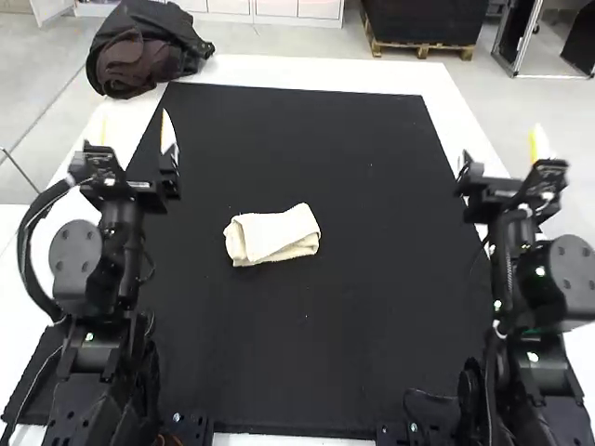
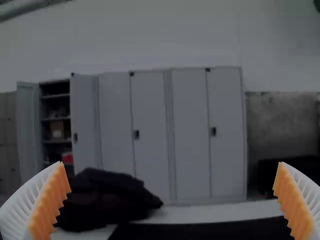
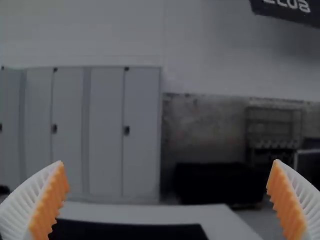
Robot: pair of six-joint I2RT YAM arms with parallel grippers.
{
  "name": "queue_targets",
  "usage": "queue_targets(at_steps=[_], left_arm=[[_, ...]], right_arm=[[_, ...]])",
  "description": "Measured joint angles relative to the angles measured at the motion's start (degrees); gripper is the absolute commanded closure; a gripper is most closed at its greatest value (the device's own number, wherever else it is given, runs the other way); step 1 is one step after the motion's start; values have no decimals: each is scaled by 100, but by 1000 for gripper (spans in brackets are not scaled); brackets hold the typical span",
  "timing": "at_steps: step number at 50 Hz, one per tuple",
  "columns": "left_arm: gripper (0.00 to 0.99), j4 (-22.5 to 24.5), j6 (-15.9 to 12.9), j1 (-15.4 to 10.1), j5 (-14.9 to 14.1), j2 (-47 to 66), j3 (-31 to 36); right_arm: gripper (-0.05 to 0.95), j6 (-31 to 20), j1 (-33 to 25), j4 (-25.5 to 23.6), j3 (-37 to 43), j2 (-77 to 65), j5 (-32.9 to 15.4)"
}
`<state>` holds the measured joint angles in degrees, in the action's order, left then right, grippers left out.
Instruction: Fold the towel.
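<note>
Table (image 1: 316, 74) topped by a black mat (image 1: 372, 307), with a folded towel (image 1: 279, 232) lying well apart from two empty, open grippers.

The left gripper (image 1: 135, 125) and right gripper (image 1: 499, 147) both have their fingers spread wide, nothing between them; the towel rests on the mat sideways between the two, nearer the left one and closer to the arms' bases than either set of fingertips. Cream-coloured, it is folded into a small, slightly slanted oblong, its layers showing at the left end and one edge running diagonally across the front.
</note>
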<state>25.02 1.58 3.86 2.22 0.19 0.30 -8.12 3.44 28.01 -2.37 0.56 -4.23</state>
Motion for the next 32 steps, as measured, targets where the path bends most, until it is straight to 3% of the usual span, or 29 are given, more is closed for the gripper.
queue_targets(at_steps=[3, 8, 16, 32], left_arm=[[39, -407, -28, 0, -2, 0, 0], [38, -1182, -31, 0, -2, 2, 0], [30, -2393, 13, 0, 0, 2, 0], [30, -2441, 42, 0, -2, 0, 0]], right_arm=[[-7, 22, 0, -212, 175, 0, -35], [-8, 57, -4, -1495, 205, 11, -52], [-10, 37, -15, -2643, 205, 7, -55], [-10, 33, -20, -2712, 205, 9, -55]])
